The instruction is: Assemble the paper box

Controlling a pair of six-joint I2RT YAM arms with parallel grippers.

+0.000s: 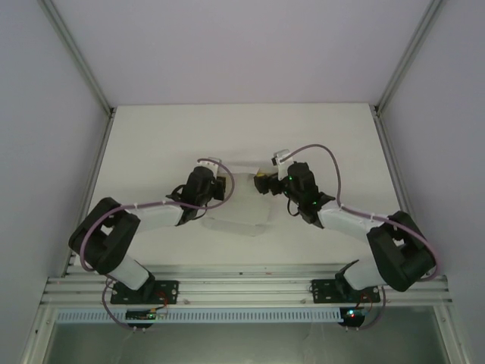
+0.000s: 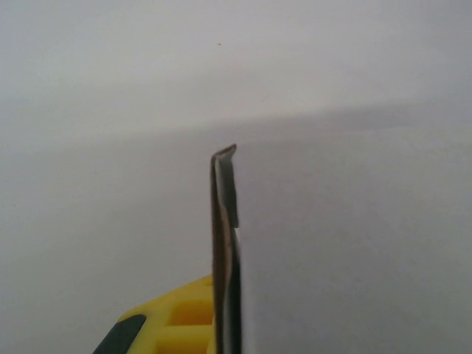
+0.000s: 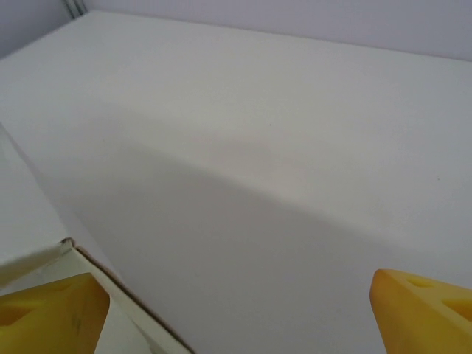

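My thin, matte white card paper box (image 1: 241, 206) stands part-folded on the smooth white counter (image 1: 151, 144), my left hand (image 1: 225, 182) pinching one panel's edge, my right hand (image 1: 263, 182) spread wide beside it.

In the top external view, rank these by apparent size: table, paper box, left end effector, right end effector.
1. table
2. paper box, the pale sheet between the arms
3. left end effector and right end effector: they look alike, so they are not ranked against each other.
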